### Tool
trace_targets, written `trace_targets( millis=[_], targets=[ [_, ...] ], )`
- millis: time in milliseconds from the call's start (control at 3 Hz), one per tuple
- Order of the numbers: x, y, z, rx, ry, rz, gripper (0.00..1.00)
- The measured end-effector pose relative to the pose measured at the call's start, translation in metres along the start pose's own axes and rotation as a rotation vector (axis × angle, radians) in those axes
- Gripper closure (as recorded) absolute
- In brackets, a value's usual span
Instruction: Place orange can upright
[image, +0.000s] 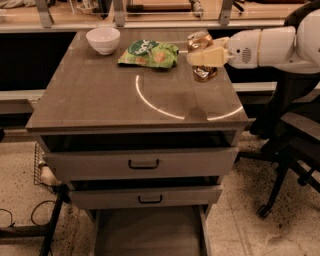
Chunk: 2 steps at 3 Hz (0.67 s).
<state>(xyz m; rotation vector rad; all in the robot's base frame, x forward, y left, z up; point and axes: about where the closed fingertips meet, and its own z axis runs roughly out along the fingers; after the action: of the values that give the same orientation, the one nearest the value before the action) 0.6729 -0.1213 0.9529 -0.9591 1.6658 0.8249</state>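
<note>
While the white arm reaches in over the drawer cabinet (100, 95), the gripper (199, 56) is clamped across the middle of the orange can (204, 74), one cream finger lying over its front. The can is just beside the green snack bag (148, 53), on the side away from the white bowl (103, 39). The mid-body hold seems chosen to set the dented can down vertical, silver rim uppermost; whether its base touches the cabinet top cannot be told.
</note>
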Motion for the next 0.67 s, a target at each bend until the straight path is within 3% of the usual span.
trace_targets(
  millis=[667],
  targets=[
    [0.033,0.001,0.007,0.003,-0.145,0.018,1.0]
  ],
)
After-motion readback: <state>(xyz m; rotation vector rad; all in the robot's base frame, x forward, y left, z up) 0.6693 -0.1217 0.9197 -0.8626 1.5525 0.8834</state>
